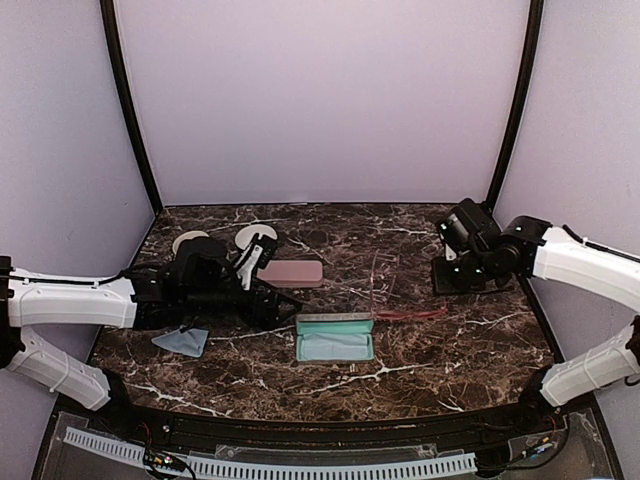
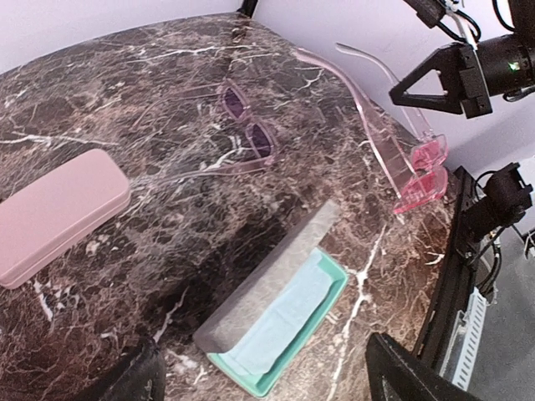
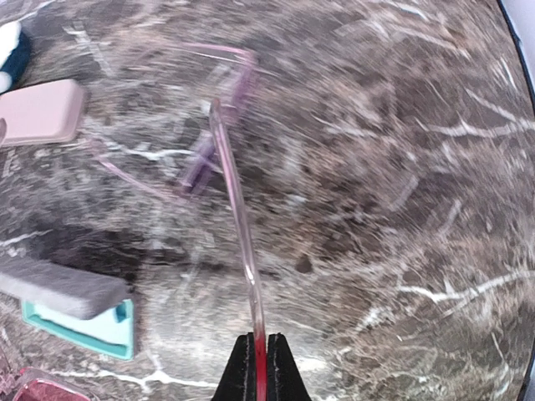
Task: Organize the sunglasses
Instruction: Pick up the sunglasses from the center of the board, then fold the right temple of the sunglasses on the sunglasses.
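Pinching: the right gripper has its fingertips pressed together on one temple arm of the thin red-framed sunglasses.
Red pair: right of centre, held over the dark marble table, just right of the open case. The temples are unfolded and stretch away from the red front. Whether the front touches the marble cannot be told.
Second pair: the pale translucent-framed sunglasses with dark lenses lie unfolded on the marble, farther back than the open case, apart from both grippers.
Left gripper: fingers spread wide, holding nothing, over the left half of the table.
Open case: a teal oblong case with a grey lid, near centre, a pale blue lining cloth inside.
Closed case: a pink oblong case, behind and slightly left of the open one.
Loose cloth: a light-blue cloth, near left.
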You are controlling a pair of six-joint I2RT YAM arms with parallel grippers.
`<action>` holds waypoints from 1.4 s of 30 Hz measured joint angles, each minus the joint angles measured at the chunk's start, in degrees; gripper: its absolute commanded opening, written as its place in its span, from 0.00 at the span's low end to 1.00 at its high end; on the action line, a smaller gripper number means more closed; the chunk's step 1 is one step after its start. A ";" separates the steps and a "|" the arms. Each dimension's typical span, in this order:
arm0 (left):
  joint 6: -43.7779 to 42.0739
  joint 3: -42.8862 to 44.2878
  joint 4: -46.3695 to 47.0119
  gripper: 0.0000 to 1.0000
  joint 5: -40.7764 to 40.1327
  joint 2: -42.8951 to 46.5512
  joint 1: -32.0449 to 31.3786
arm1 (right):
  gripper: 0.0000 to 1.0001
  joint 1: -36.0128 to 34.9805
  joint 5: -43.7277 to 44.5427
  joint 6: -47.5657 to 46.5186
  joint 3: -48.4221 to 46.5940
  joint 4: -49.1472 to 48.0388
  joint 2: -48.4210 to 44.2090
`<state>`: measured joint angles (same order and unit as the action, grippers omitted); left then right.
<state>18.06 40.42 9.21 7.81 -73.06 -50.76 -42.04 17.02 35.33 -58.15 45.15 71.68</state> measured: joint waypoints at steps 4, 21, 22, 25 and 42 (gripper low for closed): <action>0.81 1.57 0.81 0.85 0.11 0.92 -0.79 | 0.00 -4.57 0.46 -2.16 -3.52 -2.60 2.36; 12.37 2.91 9.18 0.66 0.44 -1.14 -0.79 | 0.00 -14.03 -0.98 -7.96 -10.73 -14.88 14.53; 12.74 3.08 9.20 0.61 0.26 -1.46 -0.79 | 0.00 -14.19 -1.03 -8.09 -10.73 -15.30 14.64; 13.68 3.54 9.44 0.47 0.09 -2.19 -0.79 | 0.00 -14.45 -1.38 -8.35 -10.73 -16.06 14.95; 17.81 3.67 10.32 0.47 1.16 -2.86 -0.79 | 0.00 -14.69 -1.14 -8.94 -10.73 -17.79 15.12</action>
<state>35.88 44.10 19.53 8.97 -75.92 -51.55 -56.73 15.88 26.39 -68.88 27.35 86.80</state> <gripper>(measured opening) 0.497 0.030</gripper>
